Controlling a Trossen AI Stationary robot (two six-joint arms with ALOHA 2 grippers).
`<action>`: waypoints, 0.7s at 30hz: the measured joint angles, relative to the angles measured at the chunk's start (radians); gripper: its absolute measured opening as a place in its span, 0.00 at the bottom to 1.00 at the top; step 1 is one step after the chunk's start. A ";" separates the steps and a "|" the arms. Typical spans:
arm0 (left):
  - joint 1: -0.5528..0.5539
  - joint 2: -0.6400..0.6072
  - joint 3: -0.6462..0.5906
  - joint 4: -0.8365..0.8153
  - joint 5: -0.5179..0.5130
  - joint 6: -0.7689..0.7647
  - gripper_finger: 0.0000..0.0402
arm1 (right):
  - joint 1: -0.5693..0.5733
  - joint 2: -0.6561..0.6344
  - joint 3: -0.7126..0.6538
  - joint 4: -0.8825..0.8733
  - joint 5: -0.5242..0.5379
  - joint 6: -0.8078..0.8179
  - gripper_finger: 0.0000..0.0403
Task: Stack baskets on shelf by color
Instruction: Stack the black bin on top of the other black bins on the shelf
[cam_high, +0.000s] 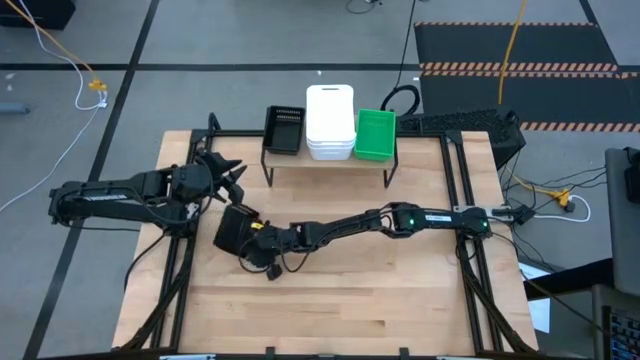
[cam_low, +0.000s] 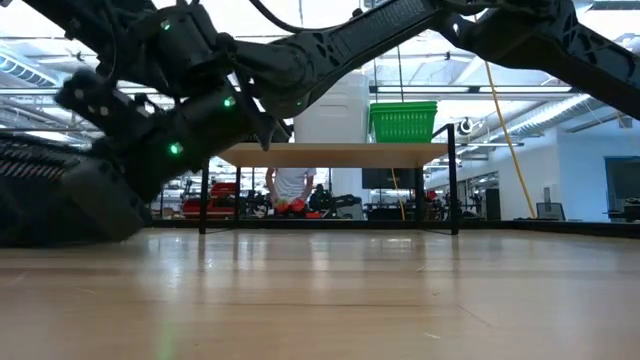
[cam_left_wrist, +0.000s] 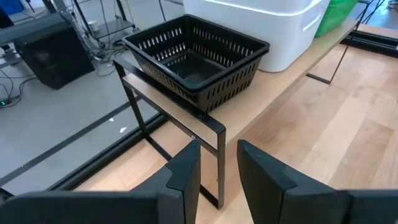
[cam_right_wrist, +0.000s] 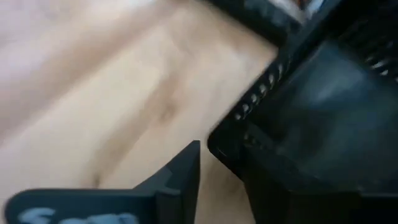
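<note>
The light-wood shelf (cam_high: 325, 160) stands at the table's far edge on thin black legs. On it rest a black mesh basket (cam_high: 283, 129) at the left, a white stack (cam_high: 330, 122) in the middle and a green basket (cam_high: 375, 134) at the right. My right arm reaches across from the right, and its gripper (cam_high: 254, 238) is shut on another black mesh basket (cam_high: 231, 228) left of the table's centre. My left gripper (cam_high: 235, 178) hovers mostly shut and empty near the shelf's left end, facing the shelf's black basket (cam_left_wrist: 196, 59). My right gripper holds the black mesh basket by its wall at a corner (cam_right_wrist: 249, 127), coming roughly level from the table's right. One finger (cam_right_wrist: 180, 177) shows outside the wall; the other shows dark against the basket. Whether the basket is lifted clear cannot be told.
Black frame rails (cam_high: 455, 190) run along the table's left and right sides. Bare wood (cam_high: 340, 300) lies toward the near edge. The shelf's black leg (cam_left_wrist: 219, 155) stands just ahead of my left fingers. A person (cam_low: 292, 185) shows in the room behind the shelf.
</note>
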 joint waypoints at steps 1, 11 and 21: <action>0.000 0.000 0.000 0.000 0.000 0.000 0.26 | 0.000 0.000 0.000 -0.028 0.019 0.000 0.24; 0.000 0.000 0.000 -0.018 0.000 0.002 0.26 | -0.002 -0.006 0.000 -0.162 0.142 0.019 0.01; 0.000 0.000 0.000 -0.048 -0.001 0.001 0.26 | 0.030 -0.081 0.002 -0.536 0.198 0.011 0.01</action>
